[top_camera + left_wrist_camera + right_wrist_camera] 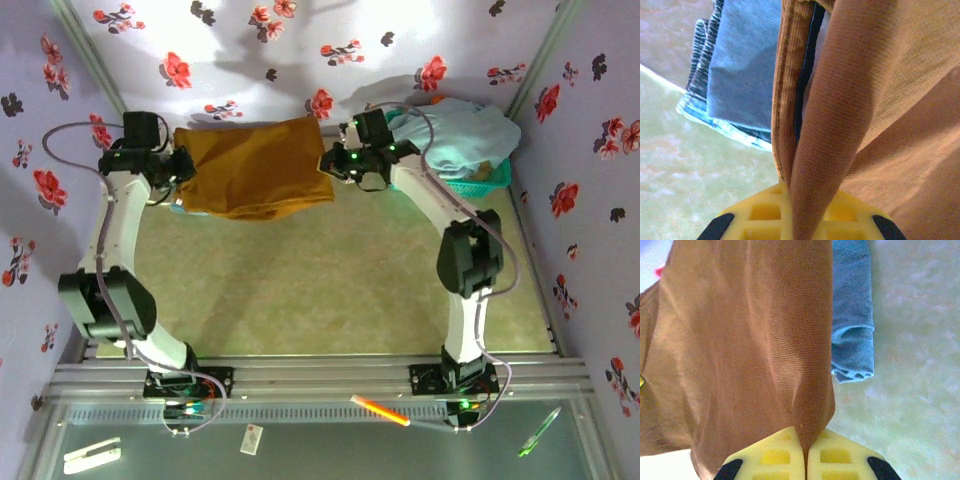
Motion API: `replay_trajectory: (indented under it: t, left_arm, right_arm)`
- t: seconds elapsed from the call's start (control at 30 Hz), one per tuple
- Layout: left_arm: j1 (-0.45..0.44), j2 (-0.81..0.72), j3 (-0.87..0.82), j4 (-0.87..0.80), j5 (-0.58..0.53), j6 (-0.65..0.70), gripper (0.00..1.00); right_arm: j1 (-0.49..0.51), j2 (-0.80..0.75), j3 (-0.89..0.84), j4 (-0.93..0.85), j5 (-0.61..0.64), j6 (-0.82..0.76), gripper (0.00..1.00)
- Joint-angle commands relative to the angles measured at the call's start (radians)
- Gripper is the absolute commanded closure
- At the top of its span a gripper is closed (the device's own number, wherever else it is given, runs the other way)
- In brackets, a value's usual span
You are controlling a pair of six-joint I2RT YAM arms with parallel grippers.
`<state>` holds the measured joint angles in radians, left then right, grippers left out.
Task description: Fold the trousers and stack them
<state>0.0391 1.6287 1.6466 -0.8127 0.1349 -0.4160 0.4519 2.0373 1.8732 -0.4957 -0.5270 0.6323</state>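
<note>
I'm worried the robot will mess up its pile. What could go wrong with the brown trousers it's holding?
The left gripper and right gripper each pinch just a narrow fold of the trousers, so the cloth might slip free. The folded blue clothes seem to lie right underneath, so laying the trousers down could drag them crooked.

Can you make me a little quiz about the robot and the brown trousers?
1. True or false: the left gripper and the right gripper are both open.
2. What are both pinching? A) the trousers B) a spoon C) a ball
3. Fill in: the pale aqua garment lies in a teal ____.
Key: 1 false, both are shut on cloth. 2 A. 3 basket.
</note>
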Motion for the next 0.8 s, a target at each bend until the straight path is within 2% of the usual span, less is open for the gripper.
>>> replay_trajectory:
  t: [0.0, 0.23, 0.43, 0.53, 0.57, 0.6, 0.63, 0.67, 0.77]
  left_arm:
    - [0.057, 0.084, 0.11, 0.105, -0.1, 0.071, 1.0]
    - [0.12, 0.264, 0.272, 0.144, -0.109, 0.095, 1.0]
    - [0.162, 0.394, 0.334, 0.177, -0.11, 0.103, 1.0]
    - [0.184, 0.486, 0.368, 0.176, -0.112, 0.087, 1.0]
    - [0.19, 0.524, 0.387, 0.162, -0.11, 0.074, 0.9]
    - [0.198, 0.567, 0.411, 0.137, -0.108, 0.052, 0.61]
    - [0.206, 0.603, 0.448, 0.103, -0.096, 0.033, 0.39]
    - [0.213, 0.637, 0.485, 0.07, -0.078, 0.018, 0.21]
    - [0.226, 0.651, 0.547, 0.011, -0.091, -0.033, 0.07]
  right_arm:
    - [-0.013, 0.091, 0.147, -0.006, 0.031, 0.023, 1.0]
    - [-0.002, 0.366, 0.462, -0.038, -0.006, 0.08, 1.0]
    - [-0.011, 0.573, 0.709, -0.024, -0.01, 0.154, 1.0]
    - [-0.015, 0.673, 0.778, 0.034, -0.001, 0.219, 0.92]
    - [-0.019, 0.706, 0.798, 0.052, 0.0, 0.241, 0.79]
    - [-0.023, 0.734, 0.82, 0.061, -0.005, 0.259, 0.62]
    - [-0.028, 0.76, 0.839, 0.057, -0.011, 0.273, 0.53]
    - [-0.035, 0.774, 0.846, 0.062, -0.034, 0.288, 0.51]
    - [-0.046, 0.745, 0.837, 0.005, -0.085, 0.26, 0.45]
